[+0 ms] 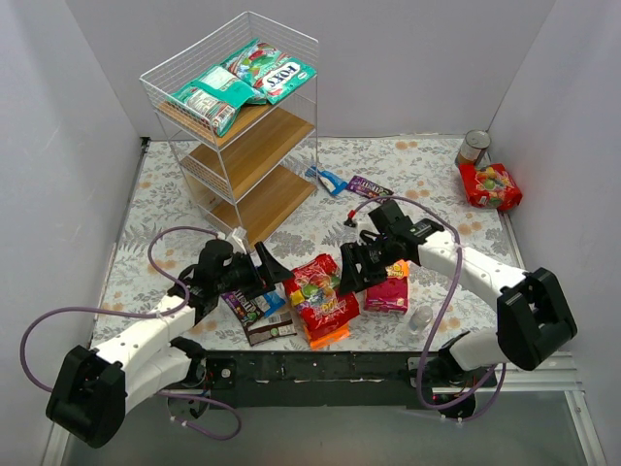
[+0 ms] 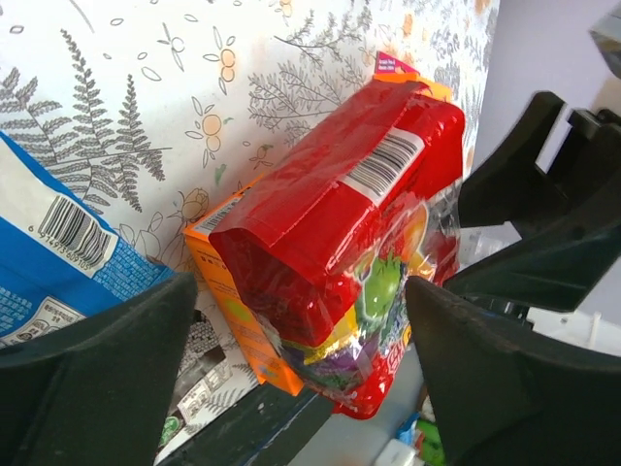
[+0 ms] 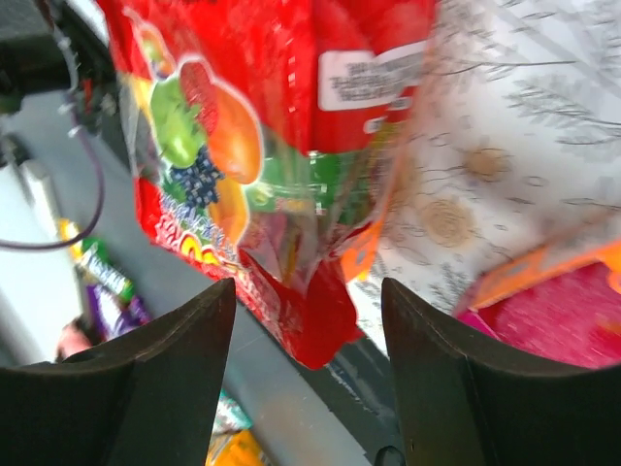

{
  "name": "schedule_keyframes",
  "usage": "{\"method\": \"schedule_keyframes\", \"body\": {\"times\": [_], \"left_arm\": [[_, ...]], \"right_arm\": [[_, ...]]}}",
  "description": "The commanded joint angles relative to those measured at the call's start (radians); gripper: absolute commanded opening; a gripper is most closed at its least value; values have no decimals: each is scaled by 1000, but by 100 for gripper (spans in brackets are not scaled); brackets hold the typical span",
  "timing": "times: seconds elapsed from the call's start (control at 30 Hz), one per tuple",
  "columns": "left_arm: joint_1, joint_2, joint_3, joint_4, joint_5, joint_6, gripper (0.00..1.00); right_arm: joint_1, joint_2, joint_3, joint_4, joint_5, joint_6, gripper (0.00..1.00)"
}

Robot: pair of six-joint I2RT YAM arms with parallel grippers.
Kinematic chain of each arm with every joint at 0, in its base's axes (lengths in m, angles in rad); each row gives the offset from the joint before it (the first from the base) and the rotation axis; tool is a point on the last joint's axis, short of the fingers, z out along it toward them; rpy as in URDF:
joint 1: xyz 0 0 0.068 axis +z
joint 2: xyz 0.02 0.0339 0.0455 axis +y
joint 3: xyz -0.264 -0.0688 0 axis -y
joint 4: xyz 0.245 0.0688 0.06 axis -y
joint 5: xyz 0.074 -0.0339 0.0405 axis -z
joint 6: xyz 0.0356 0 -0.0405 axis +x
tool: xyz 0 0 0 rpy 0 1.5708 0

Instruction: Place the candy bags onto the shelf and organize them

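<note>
A red candy bag (image 1: 320, 291) lies on an orange bag (image 1: 332, 336) near the table's front edge. My left gripper (image 1: 275, 270) is open at its left side. In the left wrist view the red bag (image 2: 340, 223) and orange bag (image 2: 233, 325) sit between the spread fingers (image 2: 97, 379). My right gripper (image 1: 346, 275) is open at the bag's right side, the red bag (image 3: 243, 126) between its fingers (image 3: 146, 388). A pink-orange bag (image 1: 390, 289) lies under the right arm. The shelf (image 1: 243, 146) at the back left holds teal-green bags (image 1: 243, 83) on its top board.
Blue and brown packs (image 1: 257, 313) lie under my left gripper. A small blue pack (image 1: 328, 180) and a purple pack (image 1: 369, 186) lie right of the shelf. Another red bag (image 1: 490, 184) and a silver tin can (image 1: 473, 148) sit back right. A clear cup (image 1: 420, 318) stands front right.
</note>
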Motion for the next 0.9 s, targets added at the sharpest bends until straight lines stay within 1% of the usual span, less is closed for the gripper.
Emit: {"method": "schedule_keyframes", "body": {"times": [0.0,0.03,0.1,0.2,0.33,0.4,0.43,0.47,0.5,0.57,0.63,0.73,0.87], "left_arm": [[-21,25,-1,21,-80,-46,72],[-24,27,-1,21,-109,-59,54],[-26,27,-7,24,-135,-93,44],[-26,30,1,37,-159,-108,44],[-27,68,21,47,-146,-114,43],[-29,73,21,47,-138,-117,38],[-30,73,21,48,-136,-117,36],[-30,70,19,47,-138,-116,35],[-32,68,16,47,-135,-111,30],[-30,64,15,47,-133,-108,27],[-32,59,13,45,-130,-105,19],[-33,58,19,39,-124,-103,13],[-32,58,24,33,-121,-105,5]], "right_arm": [[0,-64,65,-89,178,6,66],[0,-70,69,-102,217,10,66],[0,-87,74,-129,242,28,64],[0,-113,63,-152,257,71,63],[-2,-148,57,-159,194,101,61],[2,-169,51,-152,136,95,58],[3,-188,37,-151,54,75,57],[5,-196,30,-160,15,64,56],[11,-202,22,-168,-14,55,56],[46,-220,-16,-162,-68,39,54],[75,-223,-47,-142,-76,53,54],[104,-193,-79,-140,-70,76,49],[121,-171,-89,-126,-22,87,48]]}}
